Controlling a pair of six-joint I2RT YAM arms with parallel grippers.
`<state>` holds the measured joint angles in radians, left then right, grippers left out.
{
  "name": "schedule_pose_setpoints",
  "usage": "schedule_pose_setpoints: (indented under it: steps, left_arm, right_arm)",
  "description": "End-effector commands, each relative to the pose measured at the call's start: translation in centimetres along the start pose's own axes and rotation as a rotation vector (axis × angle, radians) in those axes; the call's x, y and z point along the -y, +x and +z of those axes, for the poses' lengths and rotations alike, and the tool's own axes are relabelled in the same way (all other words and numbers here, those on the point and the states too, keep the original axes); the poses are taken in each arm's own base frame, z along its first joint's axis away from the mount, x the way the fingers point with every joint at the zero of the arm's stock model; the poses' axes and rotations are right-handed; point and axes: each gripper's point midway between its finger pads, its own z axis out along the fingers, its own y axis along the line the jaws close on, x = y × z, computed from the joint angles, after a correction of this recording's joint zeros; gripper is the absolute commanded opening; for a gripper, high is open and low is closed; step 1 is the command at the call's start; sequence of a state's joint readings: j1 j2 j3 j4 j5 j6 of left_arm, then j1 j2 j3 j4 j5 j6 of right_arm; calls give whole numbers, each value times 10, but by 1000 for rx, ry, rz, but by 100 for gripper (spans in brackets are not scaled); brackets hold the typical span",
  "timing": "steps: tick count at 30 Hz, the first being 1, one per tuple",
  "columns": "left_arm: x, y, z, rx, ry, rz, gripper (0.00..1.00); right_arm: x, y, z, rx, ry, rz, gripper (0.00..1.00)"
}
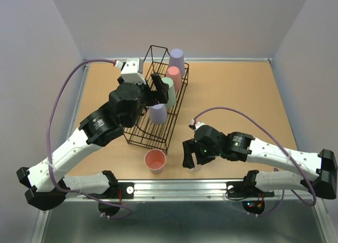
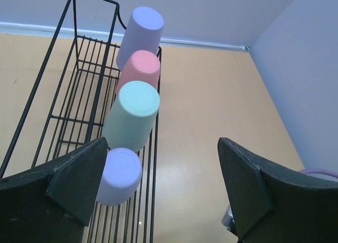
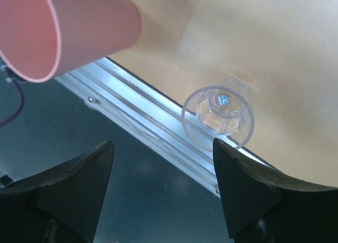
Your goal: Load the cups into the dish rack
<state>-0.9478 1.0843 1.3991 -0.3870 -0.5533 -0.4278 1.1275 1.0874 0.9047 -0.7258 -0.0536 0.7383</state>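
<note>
The black wire dish rack (image 1: 138, 134) (image 2: 79, 74) holds a row of upturned cups along its right side: lavender (image 1: 176, 58) (image 2: 140, 34), pink (image 1: 174, 75) (image 2: 139, 68), mint green (image 1: 168, 90) (image 2: 132, 116) and lavender (image 1: 157, 114) (image 2: 119, 175). My left gripper (image 1: 160, 93) (image 2: 161, 193) hovers open over the rack beside them, holding nothing. A salmon-pink cup (image 1: 155, 160) (image 3: 68, 31) stands upright on the table near the front edge. The small clear cup (image 1: 194, 168) (image 3: 218, 116) stands upright at the edge, just ahead of one finger of my open right gripper (image 1: 191, 160) (image 3: 163, 193).
An aluminium rail (image 1: 174, 188) (image 3: 137, 111) runs along the table's near edge, right beside the clear cup. Grey walls close in the back and both sides. A purple cable (image 1: 55, 105) loops off the left arm.
</note>
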Motion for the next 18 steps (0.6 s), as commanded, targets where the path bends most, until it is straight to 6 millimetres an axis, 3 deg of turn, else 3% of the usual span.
schedule_pose_setpoints:
  steps: [1,7,11,18]
  left_arm:
    - [3,-17,-16,45,48,-31,96]
    - [1,-19,-30,30,85,-39,96]
    - [0,-24,-42,34,113,-40,96]
    - [-10,-34,-63,50,139,-24,96]
  right_arm:
    - [-3,-3,17,38,66,62,79]
    - [-22,4,43,14,127,7,73]
    - [-18,19,64,-8,205,12,69]
    - [-8,11,67,79,294,94,58]
